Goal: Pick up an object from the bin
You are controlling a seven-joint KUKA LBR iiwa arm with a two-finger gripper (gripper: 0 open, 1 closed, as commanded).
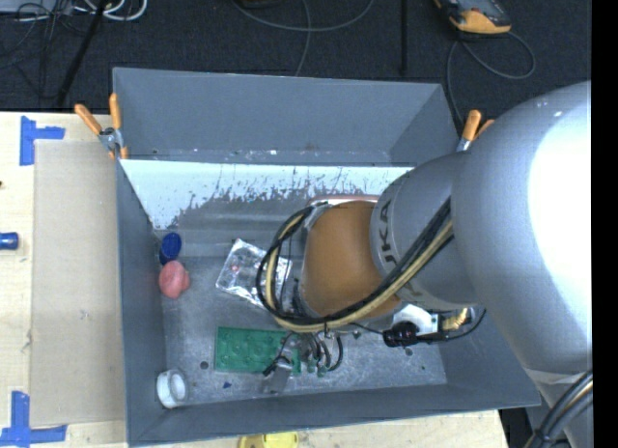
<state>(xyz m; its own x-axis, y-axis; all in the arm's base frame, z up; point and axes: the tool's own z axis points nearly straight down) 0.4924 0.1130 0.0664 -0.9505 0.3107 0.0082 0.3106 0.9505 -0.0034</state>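
My gripper is low in the bin near its front wall, under the arm's orange cover. It is at the right end of a flat green board that lies on the bin floor, and it hides that end. A crumpled clear plastic bag lies just behind the board, left of the cover.
A pink lump and a small blue cap rest by the left wall. A white round cap sits in the front left corner. The arm covers the bin's right half.
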